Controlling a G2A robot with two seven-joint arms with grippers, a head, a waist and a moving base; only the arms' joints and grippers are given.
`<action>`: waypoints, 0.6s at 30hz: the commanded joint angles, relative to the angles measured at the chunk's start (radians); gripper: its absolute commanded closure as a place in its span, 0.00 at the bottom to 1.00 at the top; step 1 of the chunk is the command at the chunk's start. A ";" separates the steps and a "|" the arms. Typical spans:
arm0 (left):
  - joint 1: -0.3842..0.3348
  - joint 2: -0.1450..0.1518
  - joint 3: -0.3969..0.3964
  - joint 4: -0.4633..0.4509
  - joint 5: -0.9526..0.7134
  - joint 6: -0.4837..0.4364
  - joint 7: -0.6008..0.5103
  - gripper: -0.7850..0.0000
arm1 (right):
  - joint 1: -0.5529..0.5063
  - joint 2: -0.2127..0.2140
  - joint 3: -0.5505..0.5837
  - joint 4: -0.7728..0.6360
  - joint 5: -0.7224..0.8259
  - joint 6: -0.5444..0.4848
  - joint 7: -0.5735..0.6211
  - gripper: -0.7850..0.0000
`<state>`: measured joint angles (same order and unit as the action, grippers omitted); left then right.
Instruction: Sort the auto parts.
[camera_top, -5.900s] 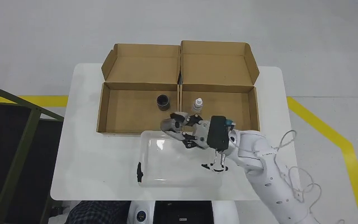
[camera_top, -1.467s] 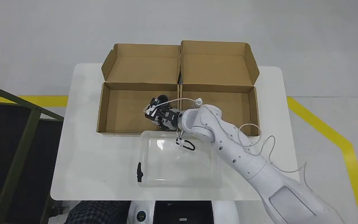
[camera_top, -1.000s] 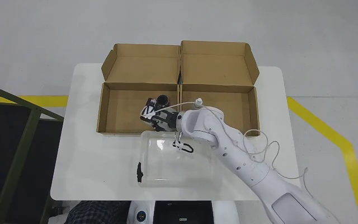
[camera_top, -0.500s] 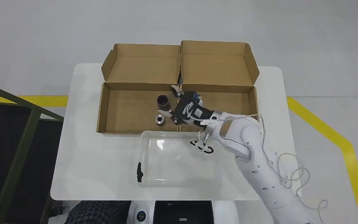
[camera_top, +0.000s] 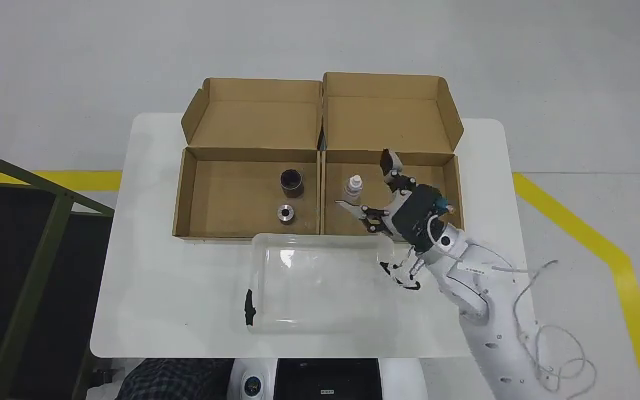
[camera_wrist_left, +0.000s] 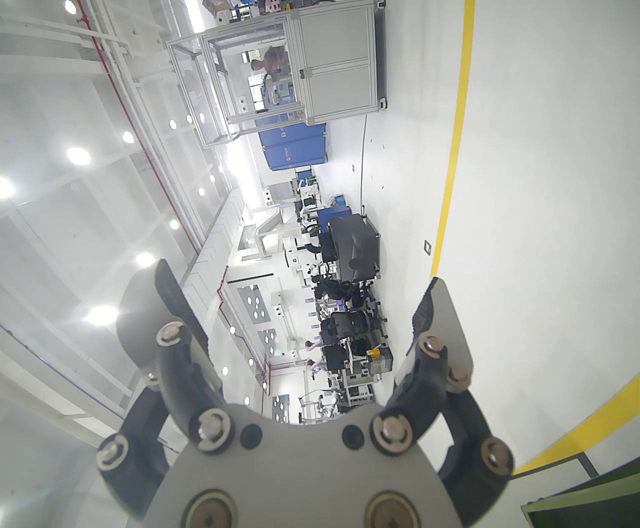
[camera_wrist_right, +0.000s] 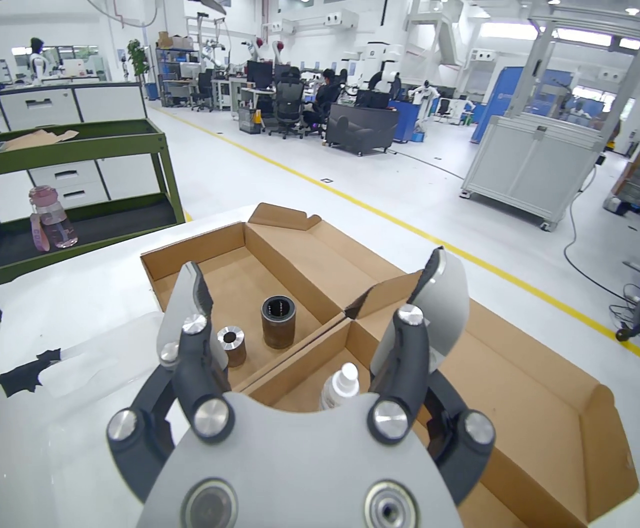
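Evidently empty, the right end effector (camera_wrist_right: 316, 272) hung with its fingers spread wide, the white bottle (camera_wrist_right: 340, 385) standing beneath it in the right-hand box (camera_wrist_right: 525, 360). Past the divider (camera_wrist_right: 295, 350), the small metal bushing (camera_wrist_right: 231, 345) and, farther off, the dark cylinder (camera_wrist_right: 278, 321) stood in the left box (camera_wrist_right: 235, 270). Pulling away cleanly probably called for no lift first, as both fingers were already well above bottle and divider.

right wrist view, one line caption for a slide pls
Open right gripper over two cardboard boxes: dark sleeve and small bushing in one, white bottle in the other.
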<state>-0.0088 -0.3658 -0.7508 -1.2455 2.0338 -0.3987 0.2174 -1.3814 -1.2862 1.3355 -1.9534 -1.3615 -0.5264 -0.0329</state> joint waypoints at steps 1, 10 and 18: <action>0.000 0.000 0.000 0.000 0.000 0.000 0.000 0.00 | -0.038 0.005 0.038 -0.008 -0.001 0.010 -0.017 0.05; 0.000 0.000 0.000 0.000 0.000 0.000 0.000 0.00 | -0.197 0.022 0.183 -0.037 0.007 0.059 -0.109 0.00; 0.000 0.000 0.000 0.000 0.000 0.000 0.000 0.00 | -0.308 0.031 0.265 -0.036 0.016 0.064 -0.195 0.00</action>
<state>-0.0088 -0.3658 -0.7508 -1.2455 2.0338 -0.3987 0.2174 -1.6791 -1.2559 1.5943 -1.9904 -1.3442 -0.4606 -0.2187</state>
